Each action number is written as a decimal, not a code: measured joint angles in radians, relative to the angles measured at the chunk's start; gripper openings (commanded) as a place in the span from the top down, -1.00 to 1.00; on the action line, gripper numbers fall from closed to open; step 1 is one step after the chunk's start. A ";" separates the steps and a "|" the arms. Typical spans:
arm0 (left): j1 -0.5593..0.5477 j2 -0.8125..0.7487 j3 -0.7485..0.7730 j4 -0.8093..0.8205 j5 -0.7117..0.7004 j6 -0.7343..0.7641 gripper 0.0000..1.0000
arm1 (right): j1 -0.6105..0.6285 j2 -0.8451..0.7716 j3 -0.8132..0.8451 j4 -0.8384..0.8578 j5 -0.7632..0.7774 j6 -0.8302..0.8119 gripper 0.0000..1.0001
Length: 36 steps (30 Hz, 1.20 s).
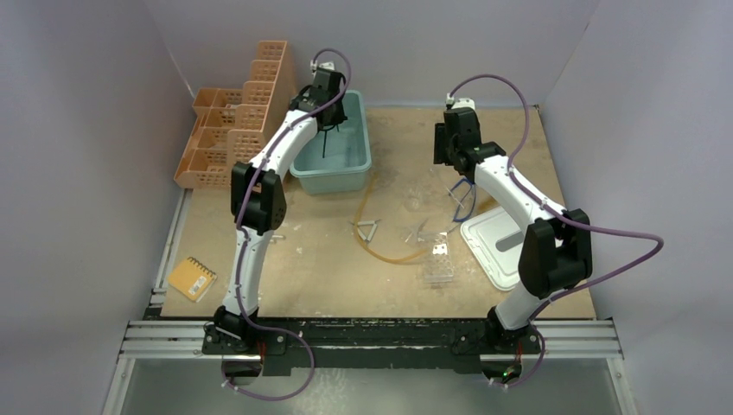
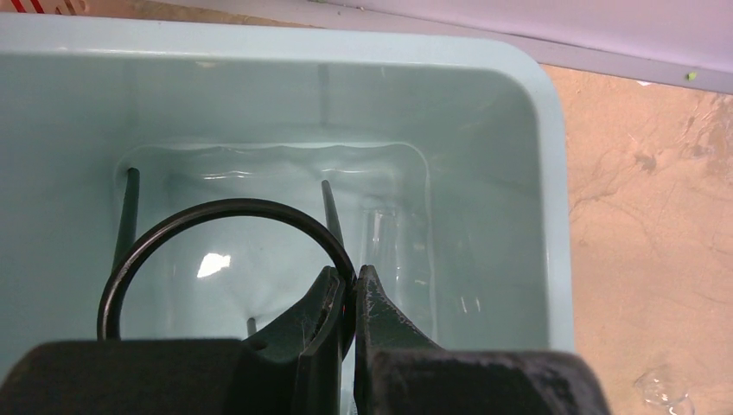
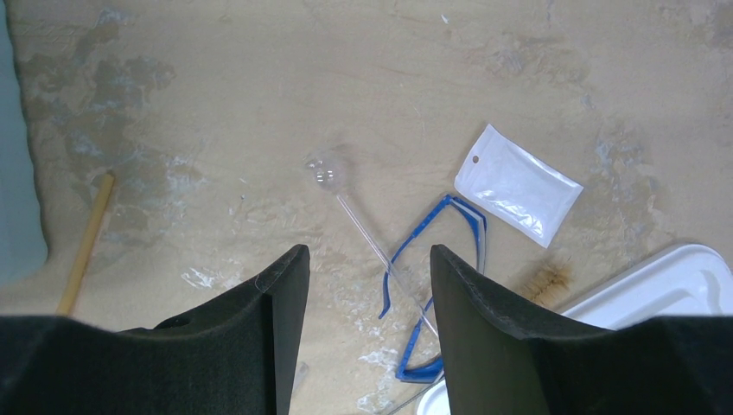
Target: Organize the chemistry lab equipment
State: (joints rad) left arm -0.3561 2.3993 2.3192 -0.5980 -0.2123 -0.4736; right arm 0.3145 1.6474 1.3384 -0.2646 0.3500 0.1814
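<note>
Left wrist view: I see my left gripper [image 2: 347, 281] pinching one black tripod ring with three legs, thin and round, hanging just ahead of its fingertips inside one teal bin [image 2: 553, 173]. My right gripper [image 3: 367, 259] stands spread. Ahead of it lie one pair of blue-framed goggles [image 3: 421, 229] and one clear glass bulb tube [image 3: 328, 173].

Top external: high, behind arm bases [image 1: 238, 333] at bottom edge of frame, looks down over whole table [image 1: 328, 277].
Left wrist: very close, looks down past left gripper [image 2: 346, 290] into teal bin [image 2: 553, 216]; same bin sits upper centre of top view.
Right wrist: higher up, faces tabletop; blue-framed goggles [image 3: 417, 235] and white tray [image 3: 674, 277] shared with top view, right of centre.
</note>
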 measured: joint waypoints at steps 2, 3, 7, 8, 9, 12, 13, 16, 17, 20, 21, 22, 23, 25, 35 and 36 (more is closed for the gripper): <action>0.000 0.000 -0.005 0.007 0.000 -0.011 1.00 | 0.000 0.000 0.000 0.000 0.000 0.000 -0.11; 0.000 0.000 -0.006 0.008 0.000 -0.016 1.00 | 0.000 0.000 0.000 0.000 0.000 0.000 -0.11; 0.000 0.000 -0.016 0.022 0.000 -0.043 1.00 | 0.000 0.000 0.000 0.000 0.000 -0.002 -0.11; 0.001 -0.002 -0.022 0.030 0.002 -0.056 1.00 | 0.000 0.000 0.000 0.000 0.000 -0.002 -0.12; 0.001 -0.002 -0.027 0.037 0.006 -0.068 1.00 | 0.000 0.000 0.000 0.000 0.000 -0.002 -0.11; 0.003 -0.004 -0.043 0.060 0.019 -0.095 1.00 | 0.000 0.000 -0.001 0.001 0.000 -0.003 -0.11; 0.004 -0.006 -0.050 0.068 0.024 -0.103 1.00 | 0.000 -0.001 -0.002 0.001 0.000 -0.003 -0.11; 0.006 -0.013 -0.064 0.080 0.038 -0.121 1.00 | 0.000 -0.001 -0.006 0.001 -0.001 -0.003 -0.11; 0.007 -0.016 -0.068 0.082 0.043 -0.126 1.00 | 0.000 -0.001 -0.008 0.002 0.000 -0.003 -0.11; 0.009 -0.026 -0.079 0.085 0.052 -0.144 1.00 | 0.000 -0.006 -0.016 0.002 -0.001 -0.003 -0.11; 0.009 -0.031 -0.086 0.088 0.052 -0.148 1.00 | 0.000 -0.008 -0.019 0.002 -0.001 -0.003 -0.11; 0.009 -0.035 -0.093 0.089 0.051 -0.153 1.00 | 0.000 -0.010 -0.022 0.002 -0.001 -0.004 -0.11; 0.009 -0.040 -0.098 0.090 0.052 -0.156 1.00 | 0.000 -0.012 -0.024 0.002 -0.001 -0.004 -0.11; 0.009 -0.050 -0.114 0.096 0.053 -0.166 1.00 | 0.000 -0.016 -0.029 0.003 -0.001 -0.004 -0.11; 0.009 -0.063 -0.142 0.108 0.046 -0.192 0.24 | 0.000 -0.054 -0.058 0.010 -0.002 -0.007 -0.12; 0.009 -0.063 -0.142 0.108 0.040 -0.193 0.19 | 0.000 -0.058 -0.058 0.010 -0.002 -0.007 -0.11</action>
State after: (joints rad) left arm -0.3470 2.3367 2.1773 -0.4900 -0.1722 -0.6662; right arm 0.3145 1.5898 1.2800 -0.2550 0.3481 0.1745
